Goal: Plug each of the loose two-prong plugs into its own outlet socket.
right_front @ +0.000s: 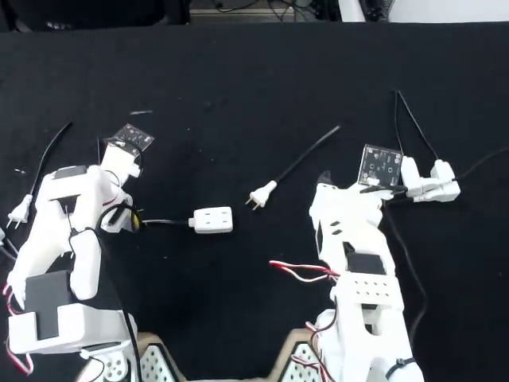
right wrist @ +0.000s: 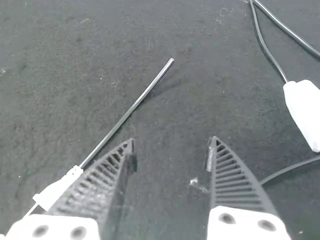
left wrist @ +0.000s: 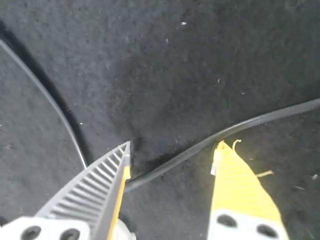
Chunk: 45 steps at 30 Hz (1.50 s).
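A white outlet block (right_front: 213, 220) lies mid-table, and its black cable (left wrist: 200, 145) runs left. My left gripper (right_front: 134, 218) stands open over that cable, which passes between the fingertips (left wrist: 172, 150) without being pinched. A loose white two-prong plug (right_front: 261, 195) lies right of the block, its thin black cord (right wrist: 135, 102) trailing toward the back. My right gripper (right_front: 322, 178) hovers open just right of that plug (right wrist: 55, 191) with nothing between its fingers (right wrist: 172, 142). A second loose plug (right_front: 17, 213) lies at the far left edge.
White outlet and plug pieces (right_front: 429, 187) with black cords lie at the right; one white body (right wrist: 304, 112) lies close to the right gripper. Black cloth covers the table (right_front: 238, 79). A thin black cord (left wrist: 45, 100) curves past the left gripper.
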### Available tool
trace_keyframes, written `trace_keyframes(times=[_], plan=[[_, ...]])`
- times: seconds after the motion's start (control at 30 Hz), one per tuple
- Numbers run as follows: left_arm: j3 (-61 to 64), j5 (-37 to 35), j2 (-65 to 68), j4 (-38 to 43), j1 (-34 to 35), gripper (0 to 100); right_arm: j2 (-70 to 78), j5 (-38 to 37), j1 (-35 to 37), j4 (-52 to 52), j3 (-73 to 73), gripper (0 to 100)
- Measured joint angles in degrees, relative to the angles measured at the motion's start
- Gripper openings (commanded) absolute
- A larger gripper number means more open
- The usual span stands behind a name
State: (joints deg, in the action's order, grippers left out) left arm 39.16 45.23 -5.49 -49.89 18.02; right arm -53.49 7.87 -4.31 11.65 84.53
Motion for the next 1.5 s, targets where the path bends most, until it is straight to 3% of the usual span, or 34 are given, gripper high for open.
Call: trace_keyframes(times=[0.27,0.47,0.63,0.83,1.17,1.5], plan=[[-6.4,-0.4,-6.0,-17.9,0.1,26,0.0,0.0,0.0,0.0,0.0,21.9],[-6.7,-13.0,-13.5,-22.0,-2.5,26,0.0,0.4,0.2,0.0,0.0,21.9],[0.7,-26.1,-14.9,-14.2,-7.5,26,0.0,0.4,7.0,1.1,0.0,21.9],[7.7,-37.4,-15.4,-5.1,-8.0,26,0.0,0.4,12.8,7.2,-4.7,21.9],[13.8,-39.6,-15.6,1.1,-8.3,26,8.9,1.3,17.7,8.2,-13.6,22.1],[20.6,-45.7,-15.6,10.1,-8.3,26,36.0,15.3,20.4,8.2,-28.3,22.3]])
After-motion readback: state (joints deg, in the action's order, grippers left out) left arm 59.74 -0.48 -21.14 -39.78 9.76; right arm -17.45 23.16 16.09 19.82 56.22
